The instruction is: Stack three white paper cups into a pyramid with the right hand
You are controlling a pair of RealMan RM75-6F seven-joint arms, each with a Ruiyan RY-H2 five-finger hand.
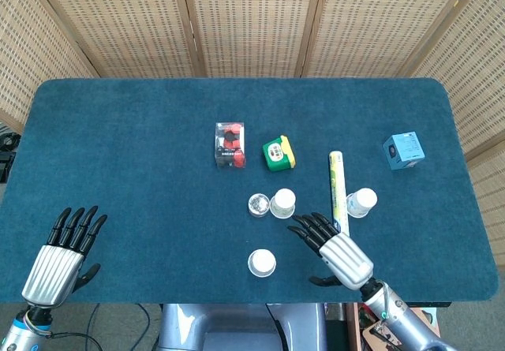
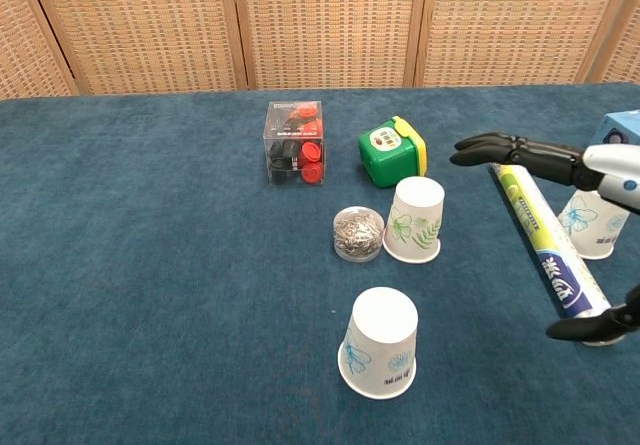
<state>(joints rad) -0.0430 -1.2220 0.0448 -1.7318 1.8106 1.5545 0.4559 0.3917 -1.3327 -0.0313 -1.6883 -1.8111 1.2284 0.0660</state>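
Head view: the left hand (image 1: 59,252) appears above its wrist only; the arm is cut off at the lower left corner. The right hand (image 1: 331,246) overlaps the lower end of the foil roll (image 1: 338,187), hiding that end.

Chest view: the right hand (image 2: 560,180) is cut by the right edge, so its palm and wrist are lost; its fingers (image 2: 500,149) cross the upper end of the roll. The right-hand paper cup (image 2: 592,227) is partly masked by the hand. The blue box (image 2: 622,125) shows only one corner. Contents of the small clear jar (image 2: 358,233) look like small silver paper clips.
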